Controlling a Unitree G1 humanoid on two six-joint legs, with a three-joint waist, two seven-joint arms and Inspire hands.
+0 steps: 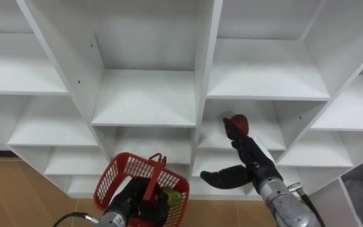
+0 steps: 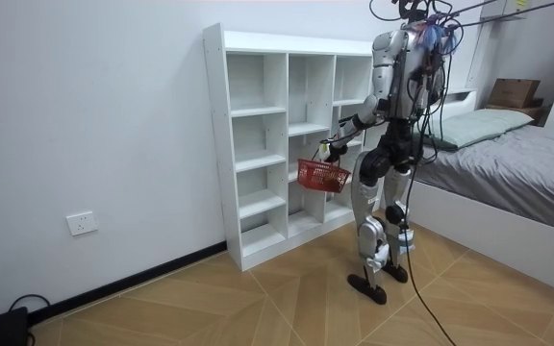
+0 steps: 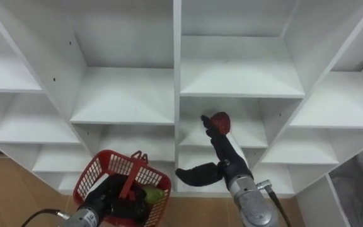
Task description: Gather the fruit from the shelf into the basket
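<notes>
Right hand (image 1: 255, 165) just right of centre, low in frame: fingers straight, thumb splayed wide to the left, nothing gripped. We see its fingertips touching a red fruit (image 1: 238, 122) in the compartment just right of the centre upright of the white closet (image 1: 147, 94). Left hand (image 1: 131, 199) at lower left, curled round the handle of a red basket (image 1: 120, 167), with a green fruit (image 1: 174, 197) inside. In the room view we see the robot standing facing the closet on a wooden floor (image 2: 258, 298).

White closet (image 1: 145, 98), red basket (image 1: 131, 159), red fruit (image 1: 237, 121), green fruit (image 1: 174, 197).
</notes>
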